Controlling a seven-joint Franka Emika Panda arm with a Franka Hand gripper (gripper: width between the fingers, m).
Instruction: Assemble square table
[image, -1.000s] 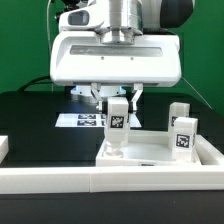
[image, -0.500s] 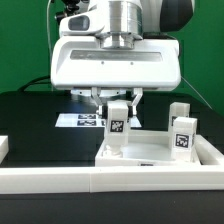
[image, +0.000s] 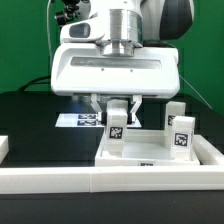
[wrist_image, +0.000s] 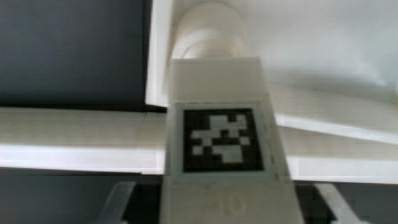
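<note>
Upright between the fingers of the gripper (image: 118, 108), a white tagged leg (image: 117, 127) is being held over the square tabletop (image: 160, 155), the jaws closed on its upper part from either side. Its lower end is being kept at or just above the tabletop's surface near the corner on the exterior view's left; whether contact is being made cannot be told. Its black-and-white tag is being shown to the camera.

Two further legs (image: 182, 134) are being left standing upright on the tabletop toward the exterior view's right, one just behind the other, well apart from the gripped one. The tabletop itself is being kept on the black table (image: 40, 125), close behind the low white border wall (image: 60, 180) running across the foreground. Behind the gripper, the marker board (image: 80, 119) is lying flat on the table.

From the wrist view, the gripped leg (wrist_image: 222, 130) is being seen lengthwise, its tag facing the lens and its far rounded end pointing toward the tabletop's (wrist_image: 338, 60) white surface.
</note>
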